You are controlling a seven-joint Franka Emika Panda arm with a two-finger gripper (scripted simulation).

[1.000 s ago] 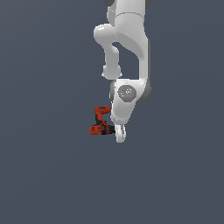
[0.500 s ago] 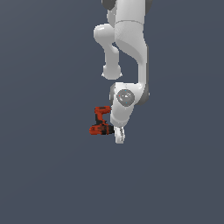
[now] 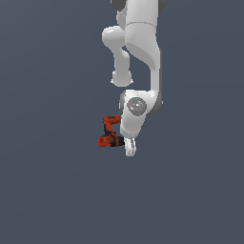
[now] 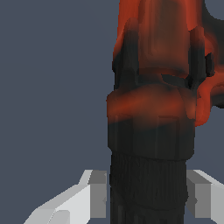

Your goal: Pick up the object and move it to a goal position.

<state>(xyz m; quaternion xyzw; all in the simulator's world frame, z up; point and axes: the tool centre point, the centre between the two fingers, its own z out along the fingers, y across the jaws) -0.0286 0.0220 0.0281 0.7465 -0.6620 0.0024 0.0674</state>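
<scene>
The small red-orange and black drill (image 3: 110, 133) lies low in the exterior view, just to the left of the white arm's wrist. My gripper (image 3: 129, 147) is down beside it, at its black chuck end. In the wrist view the drill (image 4: 153, 87) fills most of the frame. Its black chuck sits between my two white fingers (image 4: 94, 194), and each finger's grey pad lies against one side of it. My gripper (image 4: 148, 197) is shut on the chuck. The fingertips show on either side of the chuck.
A plain dark grey-blue surface (image 3: 52, 190) surrounds the drill and the arm on all sides. The white arm (image 3: 140, 52) comes down from the top of the exterior view. No other objects show.
The wrist has come down and a little to the exterior view's left, bringing the gripper lower beside the drill. The drill has not moved.
</scene>
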